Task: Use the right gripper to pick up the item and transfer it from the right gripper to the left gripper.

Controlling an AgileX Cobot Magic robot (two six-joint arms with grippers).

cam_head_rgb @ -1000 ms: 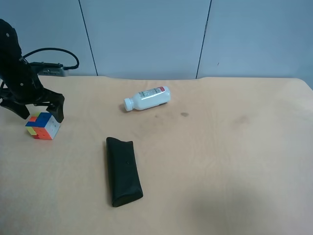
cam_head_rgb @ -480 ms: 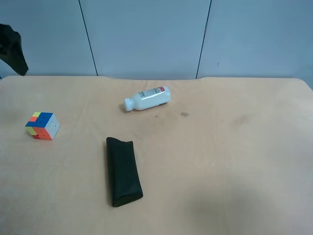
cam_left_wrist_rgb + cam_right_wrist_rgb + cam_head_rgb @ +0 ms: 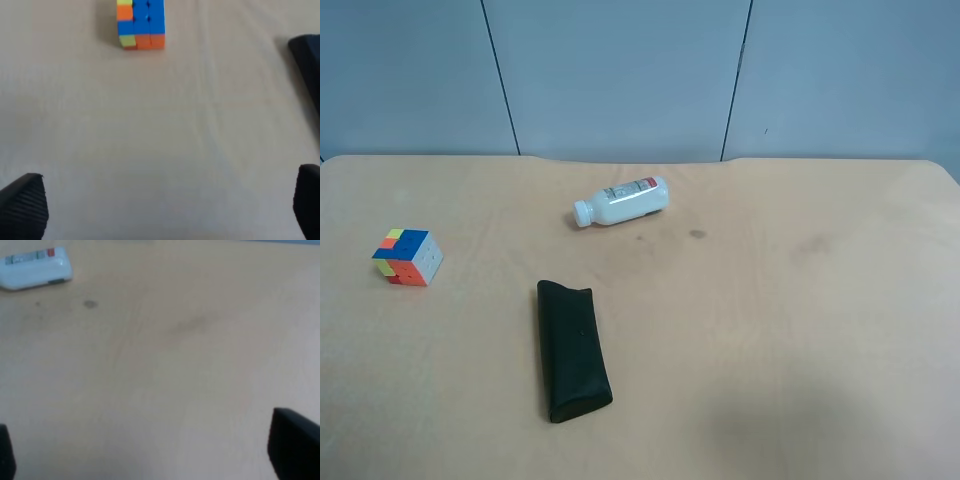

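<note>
Left tool (image 3: 160,210) gapes over smooth table (image 3: 150,140), blocky cube (image 3: 141,22).

Multicoloured cube (image 3: 408,257), white bottle (image 3: 621,201), black pouch (image 3: 572,348), tan table (image 3: 770,300).

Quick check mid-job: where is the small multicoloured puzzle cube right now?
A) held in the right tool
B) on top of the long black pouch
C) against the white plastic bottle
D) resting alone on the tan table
D: the small multicoloured puzzle cube sits on the tan table, apart from the long black pouch and white plastic bottle, no tool touching it.
</note>
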